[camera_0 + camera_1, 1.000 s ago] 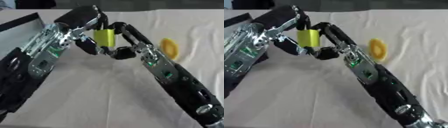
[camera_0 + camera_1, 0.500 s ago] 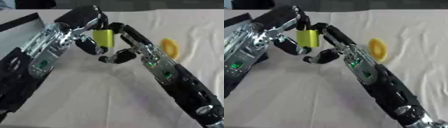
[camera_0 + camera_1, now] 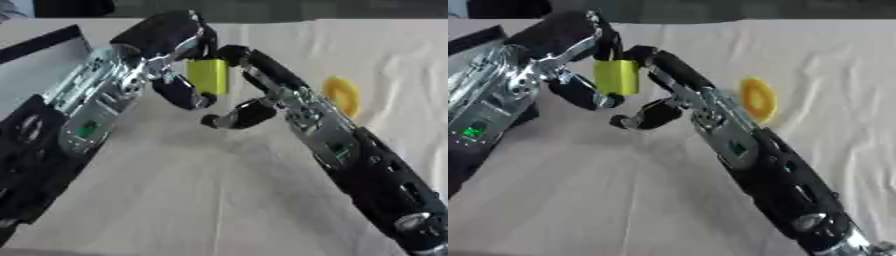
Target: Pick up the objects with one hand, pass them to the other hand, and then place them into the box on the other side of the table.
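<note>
At far left, the corner of a dark-rimmed box sits on the cloth-covered tabletop, partly hidden behind the robot's left arm, which rises from the lower left edge in black and silver. The left hand is raised above the tabletop just right of the box, its fingers and thumb curled around a small yellow-green block, which hangs upright in mid-air with its top tucked under the dark fingers and its lower half showing clear. Immediately to the right, the right hand meets it: its upper fingers reach up beside the block's right edge, touching or nearly touching it, though contact cannot be made out, while its thumb hangs apart below the block, pointing toward the left hand. That hand is partly spread and holds nothing. The right arm slants away from the block down to the lower right corner, with a small green light showing on its forearm; a similar green light glows on the left forearm in the right eye view. Farther right, beyond the right wrist, an orange-yellow oval object stands on edge on the pale cloth, well apart from both hands and from the box. The cloth is creased across the middle of the tabletop.
</note>
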`<act>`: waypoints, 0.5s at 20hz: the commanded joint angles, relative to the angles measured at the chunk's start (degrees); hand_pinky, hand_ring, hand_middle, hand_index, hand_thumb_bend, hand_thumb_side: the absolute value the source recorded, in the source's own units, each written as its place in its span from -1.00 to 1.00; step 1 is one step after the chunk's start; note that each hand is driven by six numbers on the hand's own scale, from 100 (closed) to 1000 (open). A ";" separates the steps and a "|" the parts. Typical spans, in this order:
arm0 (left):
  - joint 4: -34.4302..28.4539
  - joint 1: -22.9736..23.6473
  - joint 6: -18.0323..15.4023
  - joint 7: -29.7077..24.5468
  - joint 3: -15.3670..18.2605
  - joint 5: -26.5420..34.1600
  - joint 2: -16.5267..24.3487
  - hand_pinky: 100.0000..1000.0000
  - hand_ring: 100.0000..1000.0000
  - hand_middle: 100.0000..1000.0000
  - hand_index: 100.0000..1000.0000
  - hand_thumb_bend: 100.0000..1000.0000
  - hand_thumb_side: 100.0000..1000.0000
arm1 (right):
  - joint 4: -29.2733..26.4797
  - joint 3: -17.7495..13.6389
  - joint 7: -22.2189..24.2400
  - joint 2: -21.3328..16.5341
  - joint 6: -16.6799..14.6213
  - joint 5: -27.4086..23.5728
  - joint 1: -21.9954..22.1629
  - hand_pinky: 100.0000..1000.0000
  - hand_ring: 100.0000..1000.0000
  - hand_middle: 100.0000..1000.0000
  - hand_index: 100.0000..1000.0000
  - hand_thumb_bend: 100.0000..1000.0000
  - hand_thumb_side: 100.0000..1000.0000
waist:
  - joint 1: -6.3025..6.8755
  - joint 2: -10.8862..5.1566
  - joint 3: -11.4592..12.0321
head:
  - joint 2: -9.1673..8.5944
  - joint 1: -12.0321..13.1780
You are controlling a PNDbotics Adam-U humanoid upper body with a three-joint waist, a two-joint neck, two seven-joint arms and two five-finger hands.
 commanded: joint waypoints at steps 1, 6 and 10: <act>-2.51 -0.60 0.37 -0.88 1.64 0.71 1.79 0.32 -0.11 -0.39 -0.32 -0.43 -1.00 | -0.70 -0.58 -0.63 -1.24 0.72 0.79 -0.42 0.67 0.48 0.57 0.66 0.14 -0.64 | 0.59 -1.24 0.04 | 0.35 0.05; -6.12 0.44 0.98 -2.95 2.22 2.18 3.53 0.32 -0.11 -0.40 -0.33 -0.43 -1.00 | -0.56 -0.88 -1.52 -1.59 1.54 0.90 -0.20 0.66 0.47 0.57 0.66 0.12 -0.62 | 0.72 -1.24 0.21 | 0.35 -0.16; -8.80 1.40 1.49 -4.34 2.92 2.92 5.09 0.32 -0.11 -0.40 -0.33 -0.43 -1.00 | -0.65 -1.04 -2.33 -1.86 2.35 0.71 -0.20 0.66 0.48 0.57 0.66 0.12 -0.61 | 0.78 -1.26 0.31 | 0.35 -0.25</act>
